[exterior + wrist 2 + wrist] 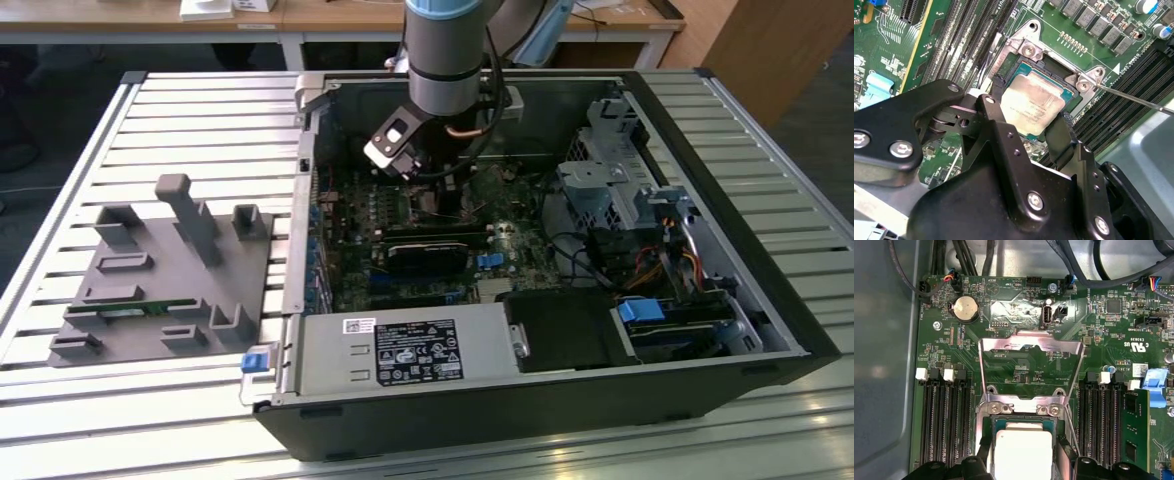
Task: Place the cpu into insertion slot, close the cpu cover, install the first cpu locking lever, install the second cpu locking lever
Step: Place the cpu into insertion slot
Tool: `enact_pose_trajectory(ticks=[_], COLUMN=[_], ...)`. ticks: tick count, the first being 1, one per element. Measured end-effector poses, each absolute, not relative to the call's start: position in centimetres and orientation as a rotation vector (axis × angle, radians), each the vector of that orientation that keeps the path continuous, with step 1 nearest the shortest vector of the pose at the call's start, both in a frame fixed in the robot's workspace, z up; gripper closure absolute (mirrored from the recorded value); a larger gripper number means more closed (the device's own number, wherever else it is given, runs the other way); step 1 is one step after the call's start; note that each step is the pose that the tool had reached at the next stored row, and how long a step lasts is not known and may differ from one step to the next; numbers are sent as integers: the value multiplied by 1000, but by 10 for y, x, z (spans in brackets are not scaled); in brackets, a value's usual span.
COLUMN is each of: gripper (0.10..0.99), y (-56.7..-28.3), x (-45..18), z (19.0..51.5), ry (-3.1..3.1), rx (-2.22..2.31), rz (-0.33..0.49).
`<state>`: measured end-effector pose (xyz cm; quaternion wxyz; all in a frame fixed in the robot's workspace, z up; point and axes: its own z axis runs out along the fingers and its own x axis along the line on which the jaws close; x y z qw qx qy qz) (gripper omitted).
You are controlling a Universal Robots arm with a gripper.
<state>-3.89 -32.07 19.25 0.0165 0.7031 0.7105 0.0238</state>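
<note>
Slatted metal counter [200,100], bearing open computer case [561,415]. Item: hand [1030,106], open, fingers [997,95] on either side of the cpu [1035,100], which sits in the insertion slot [1051,62]. Item: cpu cover [1031,346], raised, unclosed. Status, judged: placement nearly done; cover and two lever steps outstanding.

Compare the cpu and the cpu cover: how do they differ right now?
The cpu is a solid dull-grey square; the cpu cover is a thin frame with a big window. The cpu lies flat at the insertion slot; the cpu cover is swung open, away from it. Both are silvery metal, about socket-sized.
</note>
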Motion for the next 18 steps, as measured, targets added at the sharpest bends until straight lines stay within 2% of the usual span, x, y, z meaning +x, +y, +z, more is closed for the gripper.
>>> enact_pose_trajectory(ticks=[18], gripper=[490], y=[-321], x=[-39], z=[211], ry=[2209], rx=[2186], rz=[74])
